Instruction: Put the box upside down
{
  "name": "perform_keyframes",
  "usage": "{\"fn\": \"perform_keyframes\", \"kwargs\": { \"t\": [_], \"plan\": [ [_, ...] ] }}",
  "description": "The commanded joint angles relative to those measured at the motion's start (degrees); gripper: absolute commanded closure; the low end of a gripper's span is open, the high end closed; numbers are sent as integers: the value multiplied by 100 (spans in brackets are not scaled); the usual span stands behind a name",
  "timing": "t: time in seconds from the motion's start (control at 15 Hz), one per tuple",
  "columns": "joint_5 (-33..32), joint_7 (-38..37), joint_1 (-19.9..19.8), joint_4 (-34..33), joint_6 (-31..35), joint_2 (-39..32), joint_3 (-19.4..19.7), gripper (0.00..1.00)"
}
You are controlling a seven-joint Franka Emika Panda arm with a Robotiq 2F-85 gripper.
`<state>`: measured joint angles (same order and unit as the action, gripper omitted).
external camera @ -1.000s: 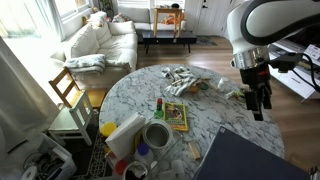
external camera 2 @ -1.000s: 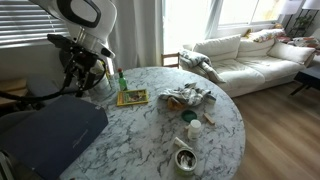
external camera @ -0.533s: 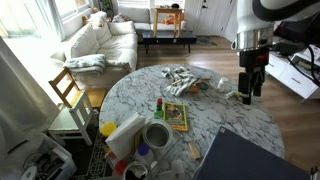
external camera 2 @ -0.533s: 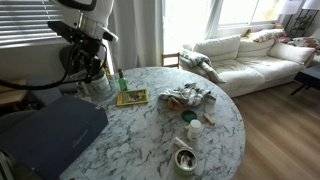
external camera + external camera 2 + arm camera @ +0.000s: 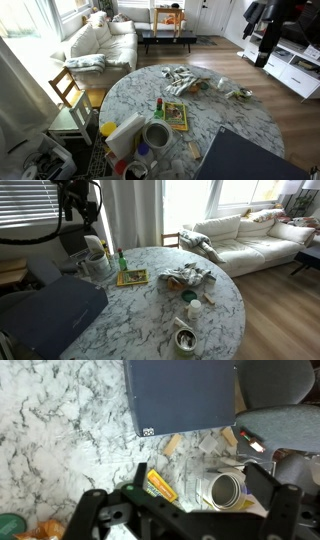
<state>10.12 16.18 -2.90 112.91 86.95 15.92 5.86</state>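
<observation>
The box (image 5: 240, 158) is a very large, shallow, dark grey rectangle lying flat at the edge of the round marble table (image 5: 215, 115). It also shows in an exterior view (image 5: 55, 315) and at the top of the wrist view (image 5: 180, 395). My gripper (image 5: 266, 52) hangs high above the table, well clear of the box, and is also seen in an exterior view (image 5: 75, 208). In the wrist view my gripper (image 5: 200, 482) has its fingers spread wide with nothing between them.
An orange-and-green flat packet (image 5: 176, 115), a white carton with a yellow end (image 5: 122, 132), an open tin (image 5: 156, 135), a crumpled cloth (image 5: 183, 80) and a green bottle (image 5: 121, 260) lie on the table. A wooden chair (image 5: 70, 90) stands beside it.
My arm has risen from well above the table's edge to high over it and swung away from the box. The box and other things have not moved.
</observation>
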Motion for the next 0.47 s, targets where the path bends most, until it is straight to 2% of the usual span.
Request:
{"fn": "perform_keyframes", "kwargs": {
  "t": [0.0, 0.07, 0.13, 0.4],
  "plan": [
    [81, 615, 24, -22, 26, 229, 192, 0],
    [75, 792, 40, -25, 47, 247, 229, 0],
    [-6, 472, 28, -86, -12, 161, 153, 0],
    [-6, 675, 34, -89, -10, 202, 203, 0]
  ]
}}
